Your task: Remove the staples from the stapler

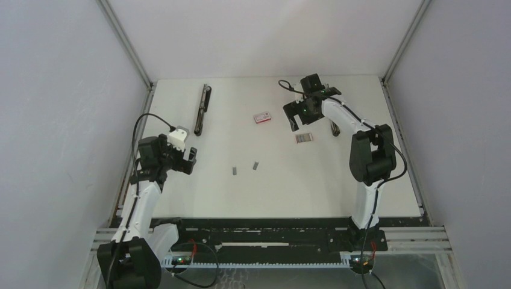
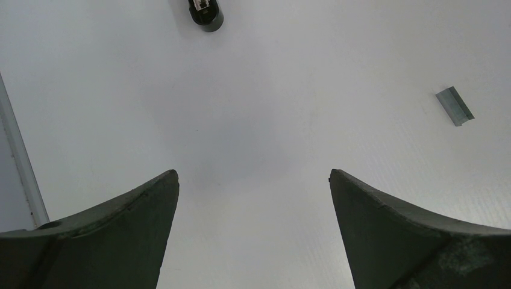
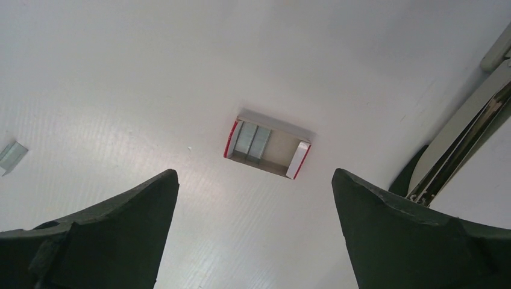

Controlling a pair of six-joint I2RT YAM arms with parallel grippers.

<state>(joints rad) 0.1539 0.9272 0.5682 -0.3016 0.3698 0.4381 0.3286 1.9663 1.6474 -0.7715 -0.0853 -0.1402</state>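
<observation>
A long black stapler point(image 1: 202, 108) lies opened out flat at the back left; its end point(image 2: 206, 15) shows at the top of the left wrist view. Two grey staples strips point(image 1: 234, 170) point(image 1: 255, 165) lie on the white table mid-front. One strip point(image 2: 455, 106) lies right of my left gripper point(image 2: 253, 174), which is open, with only bare table between its fingers. My right gripper point(image 3: 254, 173) is open too and holds nothing. It hovers just short of an open red-and-white box point(image 3: 268, 147) with staples inside. Another strip point(image 3: 11, 155) shows at that view's left edge.
A second small red-and-white box point(image 1: 261, 117) sits at the back centre; the open box point(image 1: 304, 138) lies just in front of the right gripper. A second stapler point(image 3: 464, 147) with a metal rail lies right of the right gripper point(image 1: 296, 117). Walls enclose the table point(image 1: 289, 192).
</observation>
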